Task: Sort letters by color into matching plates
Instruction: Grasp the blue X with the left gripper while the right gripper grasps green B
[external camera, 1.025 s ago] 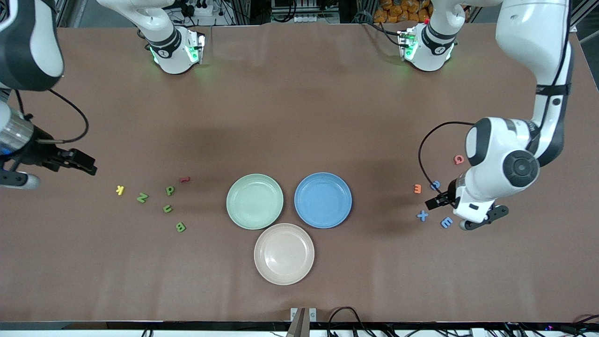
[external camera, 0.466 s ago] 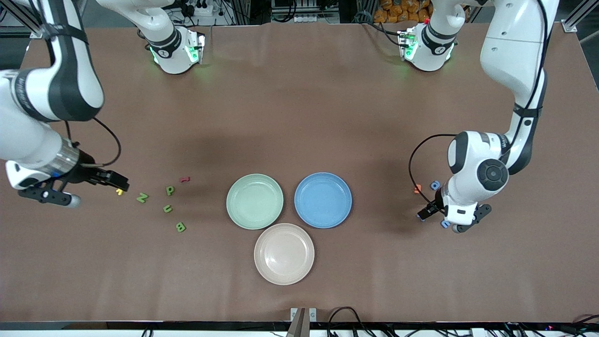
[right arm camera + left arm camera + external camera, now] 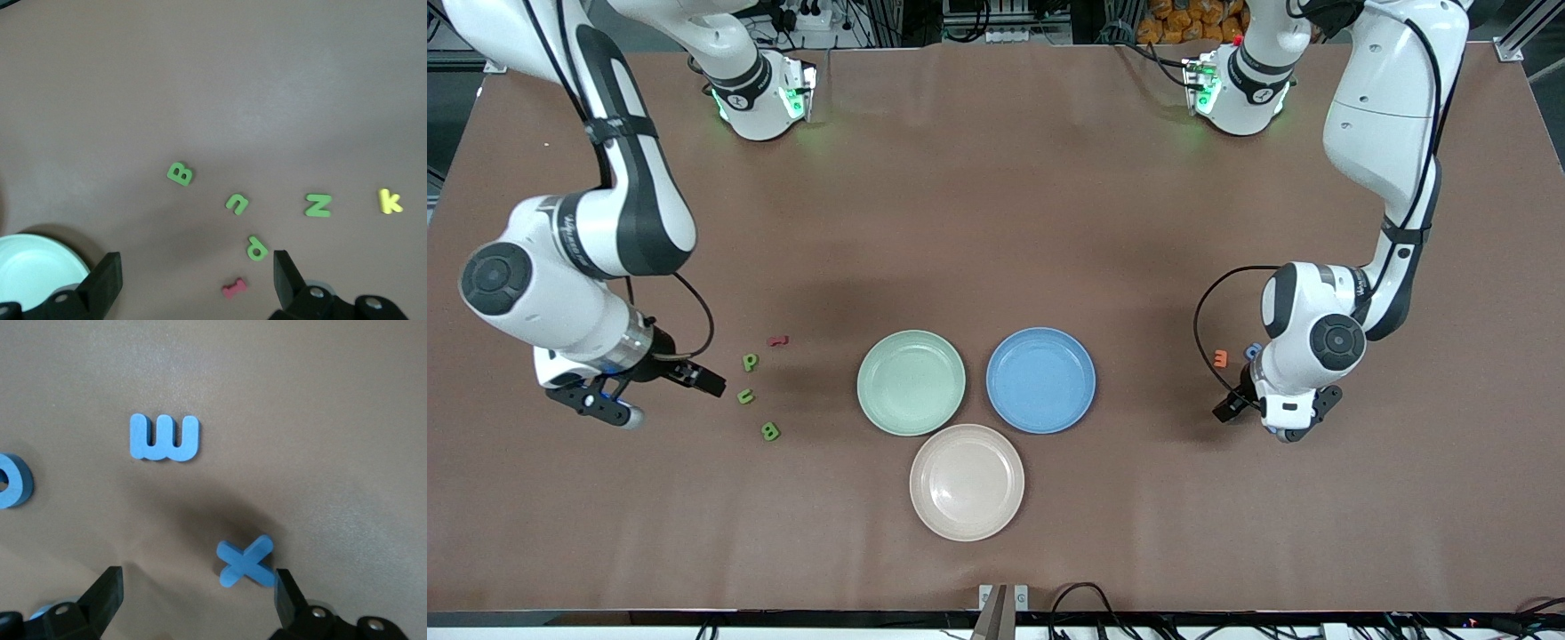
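The pale green plate (image 3: 911,382) and the blue plate (image 3: 1040,380) sit side by side mid-table. Green letters P (image 3: 750,362), U (image 3: 745,396) and B (image 3: 770,432) lie toward the right arm's end. My right gripper (image 3: 698,378) hovers open beside them. The right wrist view shows B (image 3: 179,173), U (image 3: 236,204), N (image 3: 317,205) and P (image 3: 257,249) under the right gripper (image 3: 195,263). My left gripper (image 3: 1227,409) is open low over the blue letters. The blue plus (image 3: 247,561) lies close to one finger of the left gripper (image 3: 198,587), with a blue E (image 3: 164,438) and a round blue letter (image 3: 10,481) nearby.
A beige plate (image 3: 967,482) lies nearer the camera than the two coloured plates. A dark red piece (image 3: 778,340) lies by the green P, a yellow K (image 3: 389,200) by the N. An orange E (image 3: 1221,358) lies beside the left arm's wrist.
The right gripper has swung from the table's end toward the green letters and now covers the K and N. The left gripper has come down over the blue plus.
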Robot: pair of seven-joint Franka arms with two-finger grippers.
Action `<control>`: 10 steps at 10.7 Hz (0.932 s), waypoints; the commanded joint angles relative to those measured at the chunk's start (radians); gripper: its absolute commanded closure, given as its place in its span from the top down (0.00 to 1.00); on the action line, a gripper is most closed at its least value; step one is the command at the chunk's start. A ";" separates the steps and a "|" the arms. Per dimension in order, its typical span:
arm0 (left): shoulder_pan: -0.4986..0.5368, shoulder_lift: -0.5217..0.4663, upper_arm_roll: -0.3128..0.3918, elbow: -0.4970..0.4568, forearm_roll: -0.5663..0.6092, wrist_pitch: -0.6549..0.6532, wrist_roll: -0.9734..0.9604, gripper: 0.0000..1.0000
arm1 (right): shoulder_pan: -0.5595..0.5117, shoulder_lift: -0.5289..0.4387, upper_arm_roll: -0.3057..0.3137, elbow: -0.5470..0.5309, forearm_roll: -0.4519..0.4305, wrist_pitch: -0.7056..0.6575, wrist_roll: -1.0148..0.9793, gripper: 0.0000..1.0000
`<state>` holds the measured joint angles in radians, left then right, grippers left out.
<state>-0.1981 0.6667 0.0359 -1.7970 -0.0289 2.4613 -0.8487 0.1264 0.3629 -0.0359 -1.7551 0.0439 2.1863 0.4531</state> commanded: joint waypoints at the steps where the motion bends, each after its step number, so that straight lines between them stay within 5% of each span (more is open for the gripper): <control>1: -0.009 0.019 0.006 0.031 0.012 0.005 -0.039 1.00 | 0.024 0.073 -0.004 0.005 0.014 0.104 0.105 1.00; 3: -0.009 0.028 0.006 0.059 0.007 0.005 -0.067 1.00 | 0.030 0.111 -0.002 0.005 0.037 0.147 0.116 1.00; 5: -0.011 0.048 0.006 0.077 0.006 0.005 -0.121 1.00 | 0.030 0.155 -0.004 0.006 0.167 0.211 0.115 1.00; 10: -0.018 0.068 0.006 0.093 0.006 0.005 -0.158 1.00 | 0.055 0.251 -0.010 0.020 0.203 0.270 0.253 1.00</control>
<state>-0.2012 0.7204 0.0346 -1.7263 -0.0289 2.4624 -0.9764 0.1636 0.5765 -0.0359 -1.7553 0.2311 2.4448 0.5984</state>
